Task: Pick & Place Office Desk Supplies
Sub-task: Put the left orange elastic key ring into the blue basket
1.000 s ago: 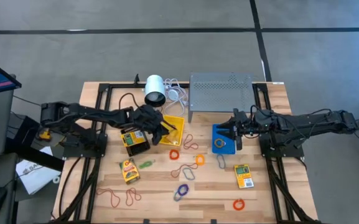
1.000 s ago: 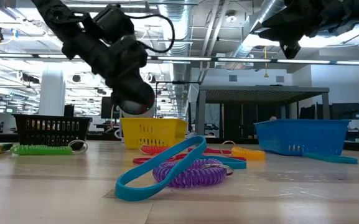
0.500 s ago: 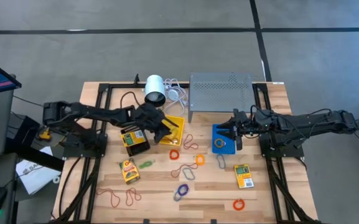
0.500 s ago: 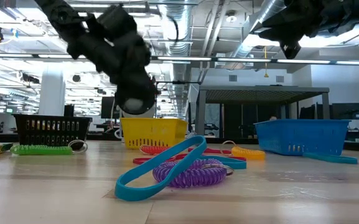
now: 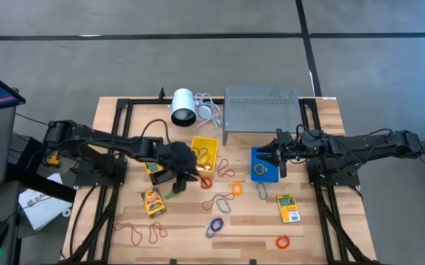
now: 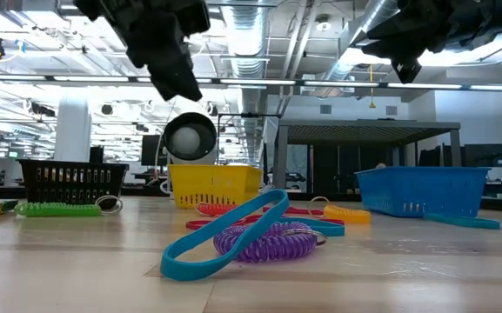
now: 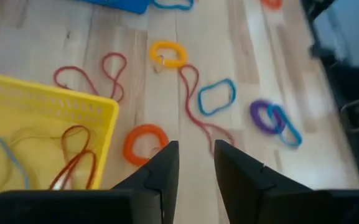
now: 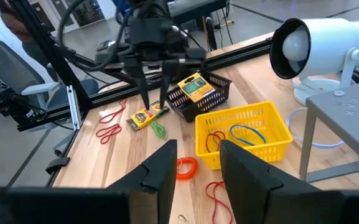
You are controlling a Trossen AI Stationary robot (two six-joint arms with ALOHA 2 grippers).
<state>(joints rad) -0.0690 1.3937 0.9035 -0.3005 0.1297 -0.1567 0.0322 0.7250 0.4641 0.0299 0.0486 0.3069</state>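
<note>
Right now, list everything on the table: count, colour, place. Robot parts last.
yellow bin: one, yellow, table centre, bands inside
black bin: one, black, beside the yellow bin, packet inside
blue bin: one, blue, below the right gripper
packets: three, yellow-and-green, two on the wood, one in the black bin
rubber bands: many, mixed colours, scattered over the front half
white cylinder: one, white, back
perforated stand: one, grey, back
left gripper: open, hovers by the black bin
right gripper: open, empty
</note>
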